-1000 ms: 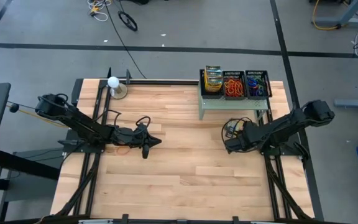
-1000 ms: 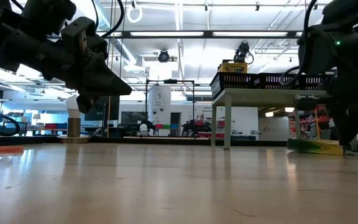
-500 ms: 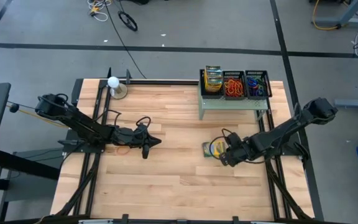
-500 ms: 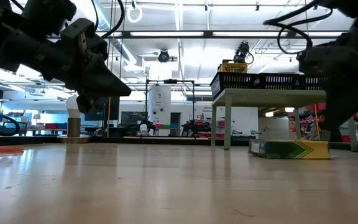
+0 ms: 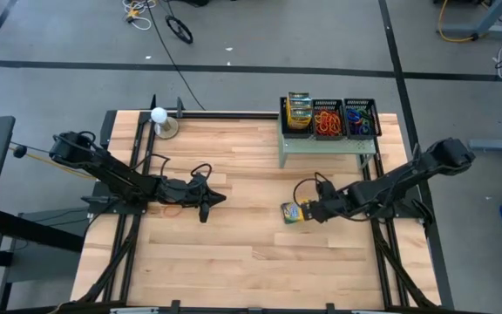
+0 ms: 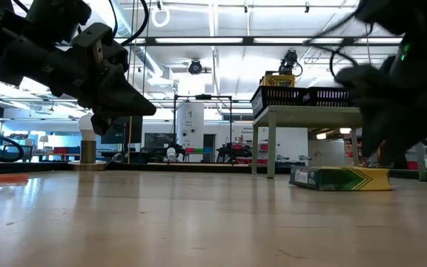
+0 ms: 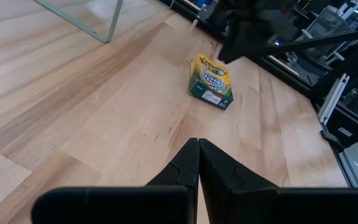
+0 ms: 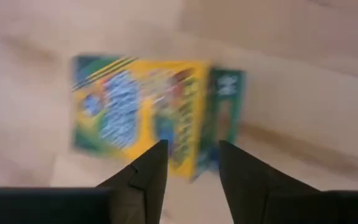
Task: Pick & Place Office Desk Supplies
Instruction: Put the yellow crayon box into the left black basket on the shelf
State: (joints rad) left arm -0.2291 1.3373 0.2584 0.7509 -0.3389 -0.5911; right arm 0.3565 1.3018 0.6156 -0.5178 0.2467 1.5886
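Observation:
A yellow-and-green crayon box [image 5: 292, 212] lies flat on the wooden table, in front of the pale green shelf [image 5: 328, 144]; it also shows in the left wrist view [image 7: 211, 81] and the low view [image 6: 341, 178]. My right gripper [image 5: 308, 211] hangs just over the box's right end, pointing steeply down. Its fingers are open [image 8: 191, 163] and the box [image 8: 148, 106] lies beyond them. My left gripper [image 5: 207, 204] is shut [image 7: 197, 149] above the table's left half, holding nothing. On the shelf, three black mesh trays hold crayon boxes [image 5: 299, 112] and rubber bands [image 5: 326, 119].
A white ball on a stand [image 5: 159, 118] is at the far left. An orange rubber band [image 5: 172, 209] lies under my left arm. Bare wood stretches between the two grippers and toward the near edge. The shelf's legs [image 6: 270, 148] stand behind the box.
My right gripper has swung from in front of the shelf toward the table's left, bringing the crayon box with it. It has rolled and tipped to point steeply down. The box now lies flat on the table, farther left than before.

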